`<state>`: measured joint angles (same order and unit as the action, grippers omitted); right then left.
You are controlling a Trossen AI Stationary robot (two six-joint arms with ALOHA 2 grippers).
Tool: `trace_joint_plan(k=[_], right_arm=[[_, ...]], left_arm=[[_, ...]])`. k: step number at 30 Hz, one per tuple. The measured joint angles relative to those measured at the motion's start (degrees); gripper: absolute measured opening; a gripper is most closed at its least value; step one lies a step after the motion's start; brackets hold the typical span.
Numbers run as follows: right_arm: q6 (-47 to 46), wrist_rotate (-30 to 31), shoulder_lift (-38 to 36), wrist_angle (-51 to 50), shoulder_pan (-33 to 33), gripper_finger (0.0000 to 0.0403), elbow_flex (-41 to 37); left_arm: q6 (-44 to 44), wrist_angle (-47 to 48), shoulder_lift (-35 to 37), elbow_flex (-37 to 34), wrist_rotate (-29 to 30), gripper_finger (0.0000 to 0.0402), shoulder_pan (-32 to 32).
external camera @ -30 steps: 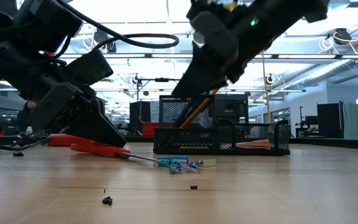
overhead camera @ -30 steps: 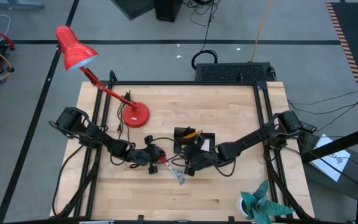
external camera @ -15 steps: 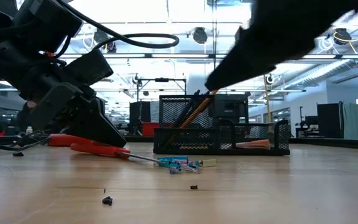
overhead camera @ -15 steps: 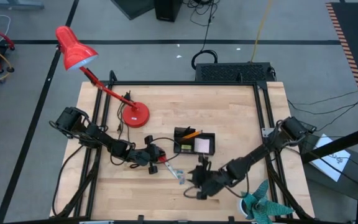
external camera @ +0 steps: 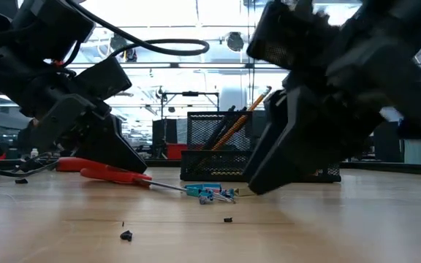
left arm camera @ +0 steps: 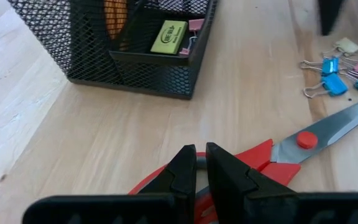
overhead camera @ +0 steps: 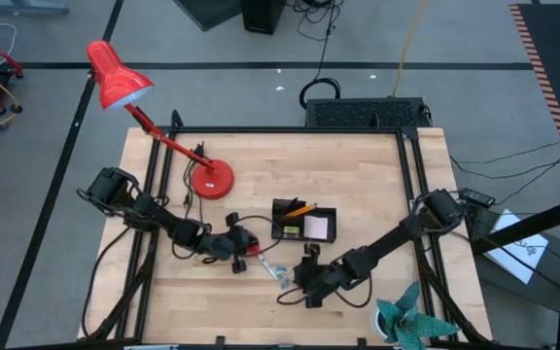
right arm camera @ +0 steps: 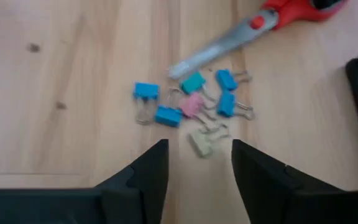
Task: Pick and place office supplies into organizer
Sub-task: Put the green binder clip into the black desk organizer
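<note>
The red-handled scissors lie flat on the table left of the black mesh organizer, with my left gripper shut on their handle. Their blade points at several small blue, pink and pale clips lying loose on the wood. My right gripper hovers open just to the right of the clips and touches nothing; the pale clip lies just beyond its fingertips. Pens and an orange pencil stand in the organizer's cup. My left gripper pinches the rim of the scissors' red handle loop between its two fingers. The fingers slant down from the table's left. The scissors lie flat on the table, blade toward the right.
A red desk lamp stands at the back left, with its cable trailing behind my left arm. A teal leafy object sits at the near right corner. A black box lies beyond the far edge. Small dark crumbs dot the near wood.
My right gripper has swung from beside the organizer toward the table's near edge, then left and down to the clips, turning as it went. My left gripper and the scissors have kept still.
</note>
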<state>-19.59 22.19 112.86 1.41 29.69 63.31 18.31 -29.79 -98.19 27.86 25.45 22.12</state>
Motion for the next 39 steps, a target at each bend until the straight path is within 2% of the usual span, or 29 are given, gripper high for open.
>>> trace_joint_plan(k=[10, 19, 24, 28, 39], right_arm=[[4.40, -0.92, 0.39, 0.49, -1.00, 0.0205, 0.07], [4.64, -12.49, 0.28, 1.07, -4.85, 0.0200, 0.09], [5.77, -13.86, 0.28, 1.14, -5.77, 0.0199, 0.09], [5.57, -17.42, 0.26, 1.15, -6.93, 0.0193, 0.09], [4.95, -19.37, 0.32, 1.38, -8.30, 0.0175, 0.09]], left_arm=[[-1.62, 0.10, 0.00, 0.00, 0.07, 0.0047, 0.45], [-1.63, 0.06, 0.00, 0.00, 0.04, 0.0047, 0.43], [-1.62, 0.06, 0.00, 0.00, 0.04, 0.0047, 0.43], [-1.60, 0.06, 0.00, 0.00, 0.03, 0.0047, 0.43], [-1.60, 0.04, 0.00, 0.00, 0.02, 0.0047, 0.43]])
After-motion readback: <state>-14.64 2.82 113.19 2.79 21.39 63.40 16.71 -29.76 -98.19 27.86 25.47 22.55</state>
